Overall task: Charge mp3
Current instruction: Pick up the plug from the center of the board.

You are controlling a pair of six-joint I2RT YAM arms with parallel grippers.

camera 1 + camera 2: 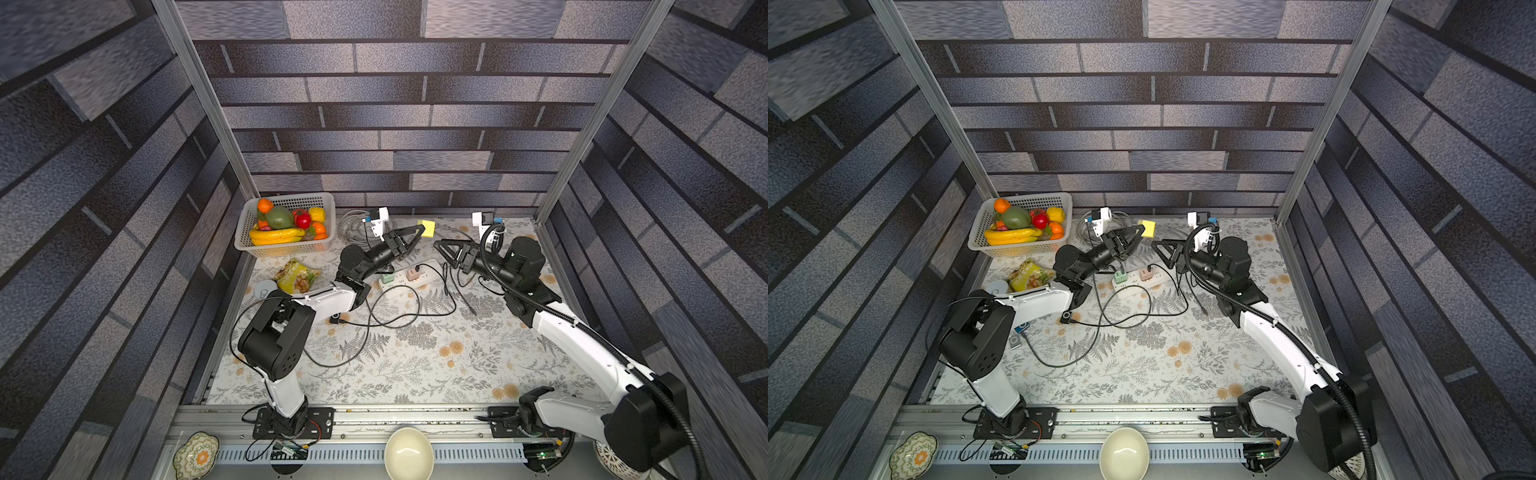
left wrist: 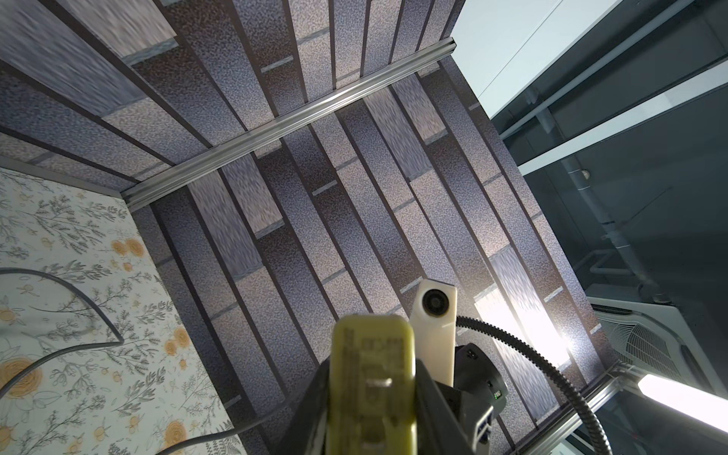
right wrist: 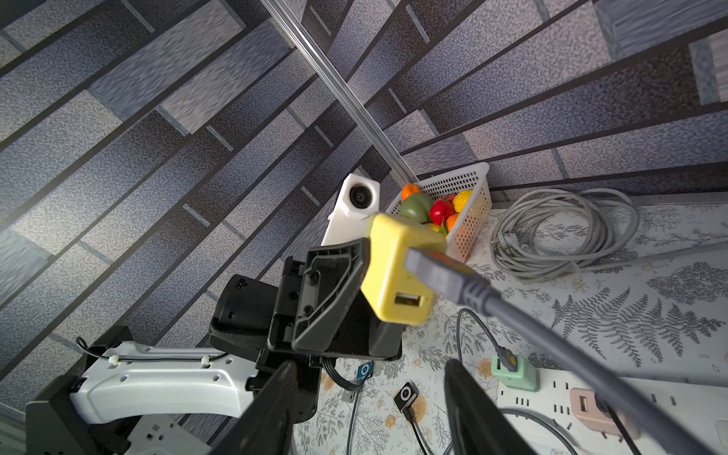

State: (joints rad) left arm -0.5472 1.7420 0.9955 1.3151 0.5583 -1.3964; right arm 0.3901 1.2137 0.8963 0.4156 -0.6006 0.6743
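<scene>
The left end effector [image 1: 419, 233] is clamped on a yellow plastic USB charger block [image 1: 429, 227], raised above the floral-patterned surface [image 1: 415, 365] at one o'clock from the white power strip [image 1: 399, 284]. A grey USB plug [image 3: 441, 272] meets the block's end, though I cannot tell whether it is seated. The right end effector [image 3: 370, 368] stands partly open with nothing between its jaws. The small black square mp3 player [image 1: 334, 319] lies on the surface at eight o'clock from the strip.

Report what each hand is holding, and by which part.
The left hand grips the yellow charger by the sides of its pronged end. The right hand is open and holds nothing.
</scene>
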